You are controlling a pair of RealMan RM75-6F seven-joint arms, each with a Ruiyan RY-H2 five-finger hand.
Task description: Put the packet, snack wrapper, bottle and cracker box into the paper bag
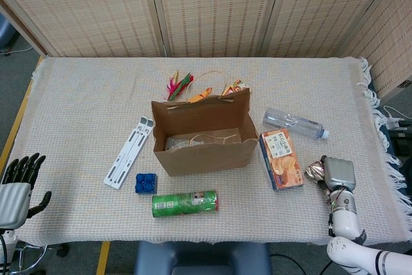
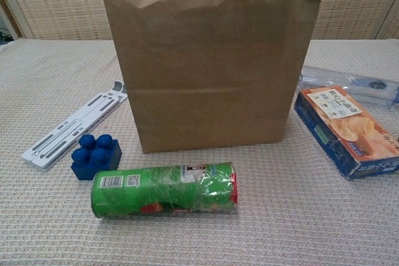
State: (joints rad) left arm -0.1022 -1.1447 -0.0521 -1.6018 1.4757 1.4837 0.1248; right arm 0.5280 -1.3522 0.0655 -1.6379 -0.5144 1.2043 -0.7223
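Observation:
The brown paper bag stands open mid-table, with a packet lying inside it. Right of the bag lie the orange and blue cracker box and, beyond it, the clear bottle on its side. My right hand is at the front right, fingers curled down onto the shiny snack wrapper, which pokes out on the hand's left. Over the table's front left corner, my left hand is open and holds nothing. The chest view shows the bag, box and bottle, but neither hand.
A green snack canister lies in front of the bag, with a blue block and a white folding stand to its left. Colourful feathery items sit behind the bag. The table's fringed right edge is close to my right hand.

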